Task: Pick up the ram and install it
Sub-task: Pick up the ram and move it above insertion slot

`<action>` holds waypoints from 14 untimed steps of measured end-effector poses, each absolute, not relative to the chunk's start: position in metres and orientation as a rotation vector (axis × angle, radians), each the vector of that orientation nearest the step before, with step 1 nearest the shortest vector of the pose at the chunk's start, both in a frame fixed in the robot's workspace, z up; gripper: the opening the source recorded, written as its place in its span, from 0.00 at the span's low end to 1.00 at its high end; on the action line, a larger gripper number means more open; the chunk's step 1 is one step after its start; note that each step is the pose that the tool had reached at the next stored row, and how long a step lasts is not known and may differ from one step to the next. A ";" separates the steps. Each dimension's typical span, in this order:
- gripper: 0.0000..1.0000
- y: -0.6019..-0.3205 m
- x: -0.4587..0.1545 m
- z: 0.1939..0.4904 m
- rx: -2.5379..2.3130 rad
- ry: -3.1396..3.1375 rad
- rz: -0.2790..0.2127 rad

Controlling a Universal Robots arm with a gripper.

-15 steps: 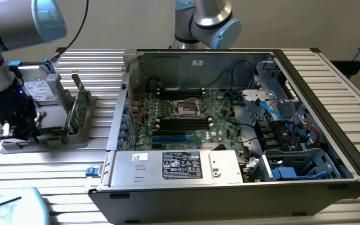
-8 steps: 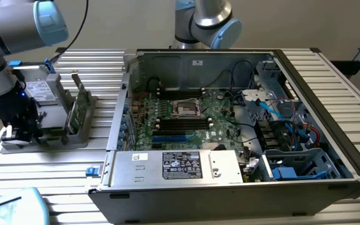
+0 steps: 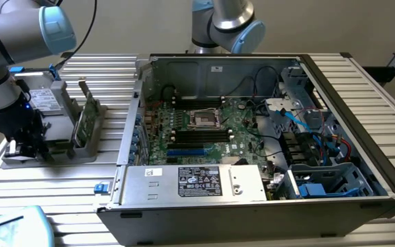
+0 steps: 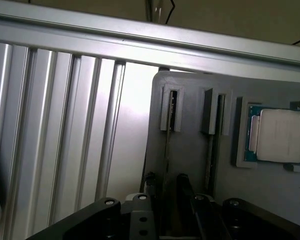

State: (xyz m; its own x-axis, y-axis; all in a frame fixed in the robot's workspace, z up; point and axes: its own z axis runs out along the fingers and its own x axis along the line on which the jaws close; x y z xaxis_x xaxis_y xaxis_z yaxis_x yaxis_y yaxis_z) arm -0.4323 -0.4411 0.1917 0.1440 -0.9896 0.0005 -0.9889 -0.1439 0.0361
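— Where is the ram (image 3: 81,117)?

— It stands on its long edge in the grey holder (image 3: 19,160), in a narrow slot. The holder lies on the ribbed metal surface (image 3: 53,195), at the exterior view's left of the open computer case (image 3: 362,110). So the ram is outside the case, well apart from the motherboard (image 3: 242,136).

— What else is in that holder?

— A boxy grey drive (image 3: 47,100) with a white label, upright at the holder's far end. In the wrist view the holder (image 4: 190,150) also carries a square silver processor (image 4: 282,136) in its own recess, next to two narrow slots.

— Can you see the ram from the wrist?

— I think so. A thin dark line runs down from one slot toward the claw (image 4: 166,192), and that is probably the ram (image 4: 167,150) seen edge-on. A second thin line sits in the neighbouring slot.

— And the claw itself?

— In the exterior view the claw (image 3: 24,149) is down low at the holder's end toward that view's left, below the arm's dark wrist. It is near the ram. Whether it touches the stick I cannot tell, but it is part open.

— Anything more around the case?

— A silver power supply (image 3: 197,182) with a dark label lies along the case's near side. A second arm (image 3: 225,23) rises behind the case.
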 end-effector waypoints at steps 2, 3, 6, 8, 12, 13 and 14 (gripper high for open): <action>0.31 -0.441 -0.432 0.192 2.355 -2.037 -0.036; 0.31 -0.441 -0.432 0.192 2.355 -2.037 -0.036; 0.31 -0.441 -0.432 0.192 2.355 -2.037 -0.036; 0.31 -0.441 -0.432 0.192 2.355 -2.037 -0.036; 0.16 -0.441 -0.432 0.192 2.355 -2.037 -0.036; 0.14 -0.441 -0.432 0.192 2.355 -2.037 -0.036; 0.14 -0.441 -0.432 0.192 2.355 -2.037 -0.036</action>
State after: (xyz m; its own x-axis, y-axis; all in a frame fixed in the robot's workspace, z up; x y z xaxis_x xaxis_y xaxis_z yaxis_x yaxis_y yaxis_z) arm -0.4323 -0.4412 0.1916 0.1441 -0.9896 0.0004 -0.9889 -0.1440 0.0360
